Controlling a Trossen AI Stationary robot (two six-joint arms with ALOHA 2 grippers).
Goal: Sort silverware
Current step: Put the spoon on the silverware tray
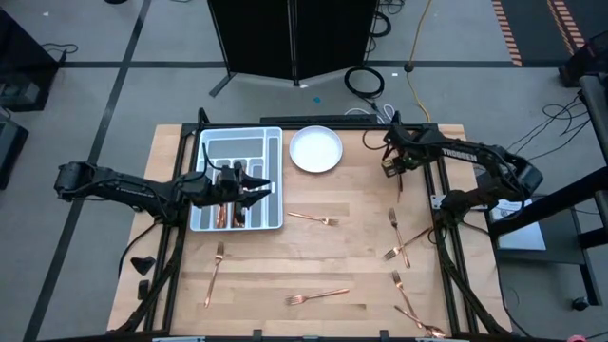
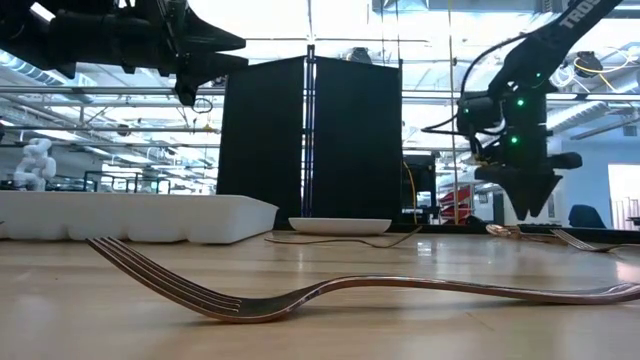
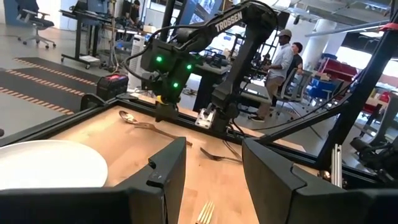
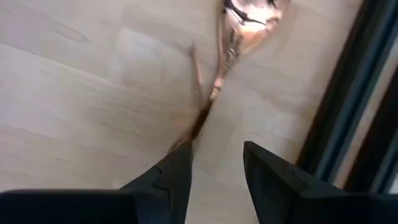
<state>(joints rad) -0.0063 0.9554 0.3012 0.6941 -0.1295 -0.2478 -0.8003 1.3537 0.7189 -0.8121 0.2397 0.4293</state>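
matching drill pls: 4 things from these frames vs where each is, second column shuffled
1. left gripper
2. right gripper
3. plate
4. spoon

A. flat on the wood under the right gripper
B. over the tray, open, empty
C. on the wood just right of the tray
D. open, above a spoon near the table's right rear edge

Pairs: 1-B, 2-D, 3-C, 4-A

The worktop (image 1: 342, 256) is pale wood with a smooth matt grain. The silverware (image 2: 330, 292) is polished copper-toned metal, glossy enough to mirror the light, while the tray (image 1: 275, 180) looks like matt white plastic. The plate (image 1: 315, 149) is smooth, glossy white.
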